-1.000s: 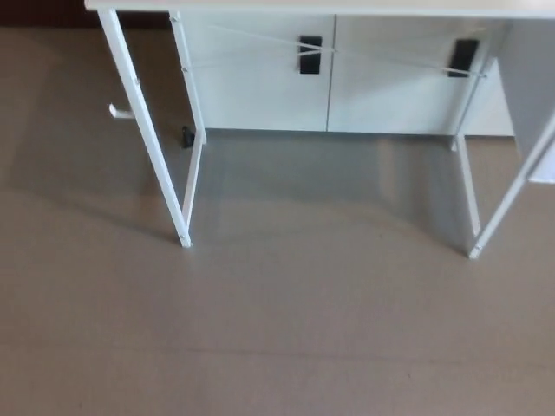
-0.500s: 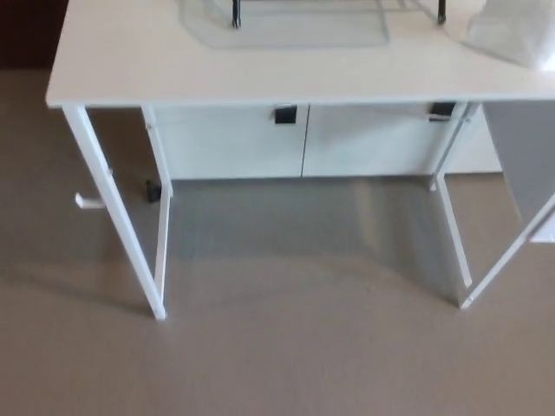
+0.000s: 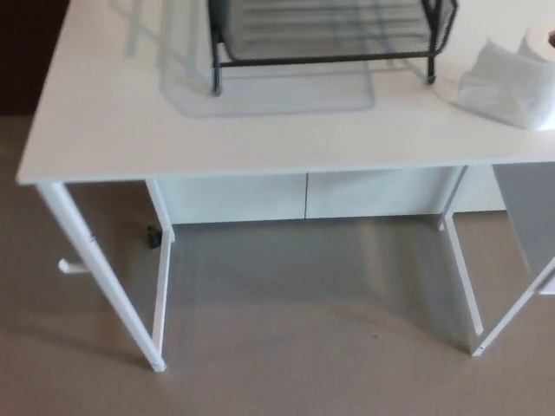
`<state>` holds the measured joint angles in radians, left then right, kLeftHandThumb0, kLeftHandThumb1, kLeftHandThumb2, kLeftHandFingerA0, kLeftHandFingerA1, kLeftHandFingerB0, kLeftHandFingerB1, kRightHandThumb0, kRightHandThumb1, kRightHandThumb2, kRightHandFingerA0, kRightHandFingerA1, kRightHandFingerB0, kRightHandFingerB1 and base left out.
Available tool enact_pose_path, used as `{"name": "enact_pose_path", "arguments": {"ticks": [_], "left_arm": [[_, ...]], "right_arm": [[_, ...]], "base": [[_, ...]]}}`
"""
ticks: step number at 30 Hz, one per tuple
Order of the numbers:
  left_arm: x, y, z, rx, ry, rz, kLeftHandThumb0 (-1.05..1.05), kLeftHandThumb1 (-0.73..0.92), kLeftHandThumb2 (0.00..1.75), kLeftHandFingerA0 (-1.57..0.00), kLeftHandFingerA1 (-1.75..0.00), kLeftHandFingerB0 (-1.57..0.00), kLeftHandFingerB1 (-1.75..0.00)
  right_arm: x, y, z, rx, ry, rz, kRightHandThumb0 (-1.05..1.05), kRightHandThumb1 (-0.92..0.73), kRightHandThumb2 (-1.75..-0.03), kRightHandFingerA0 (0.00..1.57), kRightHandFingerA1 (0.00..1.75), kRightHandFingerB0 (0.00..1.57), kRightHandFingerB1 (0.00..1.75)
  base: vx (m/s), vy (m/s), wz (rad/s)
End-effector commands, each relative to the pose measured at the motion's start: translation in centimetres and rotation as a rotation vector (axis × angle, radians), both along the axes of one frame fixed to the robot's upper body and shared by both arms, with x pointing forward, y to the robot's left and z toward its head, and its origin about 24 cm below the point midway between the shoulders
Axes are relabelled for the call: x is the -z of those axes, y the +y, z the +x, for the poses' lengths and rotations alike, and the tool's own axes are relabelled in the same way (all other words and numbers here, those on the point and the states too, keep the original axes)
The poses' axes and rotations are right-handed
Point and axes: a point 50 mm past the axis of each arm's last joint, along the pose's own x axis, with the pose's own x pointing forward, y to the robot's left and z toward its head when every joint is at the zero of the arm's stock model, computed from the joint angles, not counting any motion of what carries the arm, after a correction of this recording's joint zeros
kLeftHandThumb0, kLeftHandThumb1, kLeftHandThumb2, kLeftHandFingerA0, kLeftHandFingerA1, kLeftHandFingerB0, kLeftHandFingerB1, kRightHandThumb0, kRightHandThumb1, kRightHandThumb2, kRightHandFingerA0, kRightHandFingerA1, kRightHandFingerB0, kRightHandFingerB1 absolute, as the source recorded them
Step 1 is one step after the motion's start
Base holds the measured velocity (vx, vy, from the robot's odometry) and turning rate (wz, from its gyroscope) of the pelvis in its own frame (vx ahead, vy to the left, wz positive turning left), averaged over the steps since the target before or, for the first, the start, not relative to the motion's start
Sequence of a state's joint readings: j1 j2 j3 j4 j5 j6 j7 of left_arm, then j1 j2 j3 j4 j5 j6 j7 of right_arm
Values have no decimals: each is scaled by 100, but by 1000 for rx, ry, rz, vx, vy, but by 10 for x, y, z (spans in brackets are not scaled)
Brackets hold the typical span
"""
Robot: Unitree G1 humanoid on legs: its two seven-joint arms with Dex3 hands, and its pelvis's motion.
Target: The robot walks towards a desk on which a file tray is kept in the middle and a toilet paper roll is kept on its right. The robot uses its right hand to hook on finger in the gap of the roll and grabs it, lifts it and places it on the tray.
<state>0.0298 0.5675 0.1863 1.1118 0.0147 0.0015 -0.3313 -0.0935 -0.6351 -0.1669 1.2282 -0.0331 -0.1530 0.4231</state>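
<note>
Neither robot hand shows in the head view, so you cannot tell whether the fingers are spread or pressed together. With no hand to measure from, go by where each one would enter. The toilet paper roll (image 3: 539,43) stands on the table (image 3: 104,130) at the far right, the side your right robot hand comes in from. It is cut off by the picture edge, and a loose tail of paper (image 3: 503,87) is draped down its front onto the tabletop. The file tray (image 3: 321,60), black wire, sits in the middle toward the back, near the roll but apart from it. Its top is out of frame. By the look of it you are in the approach step: the floor (image 3: 303,347) and the table legs fill the lower half, so the reach has not begun. Next you will likely need to close in and turn a little right so the whole roll comes into view. Then bring the right robot hand up and line one finger with the roll's centre hole. Watch that loose tail, which could snag or unwind when you lift.
</note>
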Motion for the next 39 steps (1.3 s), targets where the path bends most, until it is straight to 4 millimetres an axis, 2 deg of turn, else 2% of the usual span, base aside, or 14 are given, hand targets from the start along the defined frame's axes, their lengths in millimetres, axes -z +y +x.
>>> {"name": "enact_pose_path", "arguments": {"ticks": [1,12,39], "left_arm": [[-3,3,-1,0,-17,9,-76,92,67,-1,-86,-1,-76],[-3,3,-2,-1,-19,8,-76,92,67,-1,-86,-1,-76],[-1,4,-9,-21,-23,3,-76,92,67,-1,-86,-1,-76]], "right_arm": [[-3,-4,-2,2,0,-13,-73,-46,-88,5,51,3,27],[-4,-4,-1,0,-2,-13,-73,-46,-88,5,51,3,27],[-6,-2,7,-21,-6,-18,-73,-46,-88,5,51,3,27]], "base": [[173,-72,-8],[189,53,-9],[46,-33,-4]]}}
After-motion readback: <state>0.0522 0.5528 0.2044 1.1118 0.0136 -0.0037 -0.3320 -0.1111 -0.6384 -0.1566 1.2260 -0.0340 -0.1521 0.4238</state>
